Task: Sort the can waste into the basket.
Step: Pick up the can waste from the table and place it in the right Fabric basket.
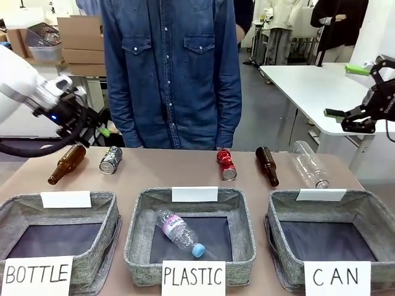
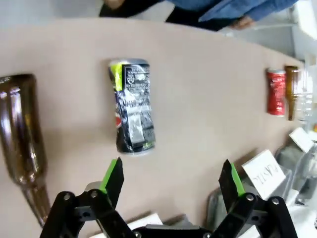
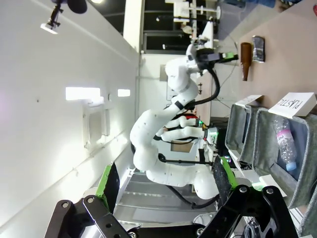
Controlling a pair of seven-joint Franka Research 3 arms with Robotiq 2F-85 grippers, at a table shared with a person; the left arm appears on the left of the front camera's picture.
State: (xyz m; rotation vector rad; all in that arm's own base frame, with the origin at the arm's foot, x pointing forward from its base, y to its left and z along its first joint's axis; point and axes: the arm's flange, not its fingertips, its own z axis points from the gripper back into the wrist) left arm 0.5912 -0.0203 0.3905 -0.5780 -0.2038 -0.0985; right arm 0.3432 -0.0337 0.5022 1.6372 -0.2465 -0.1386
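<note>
1. You work over a flat, matte beige-brown table [image 1: 185, 171] that spans the front view.
2. Behind it, to your right, a white rectangular table [image 1: 296, 83] stands on a smooth grey floor [image 1: 262, 105].
3. At far left you see stacked brown cardboard boxes [image 1: 80, 40].
4. In the right wrist view you get a plain white wall [image 3: 49, 144] with a glowing oblong white lamp [image 3: 82, 93] and a small white spotlight on a black stem [image 3: 49, 27].

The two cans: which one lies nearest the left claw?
The dark can, just ahead of the open left claw; the red can lies much farther away.
</note>
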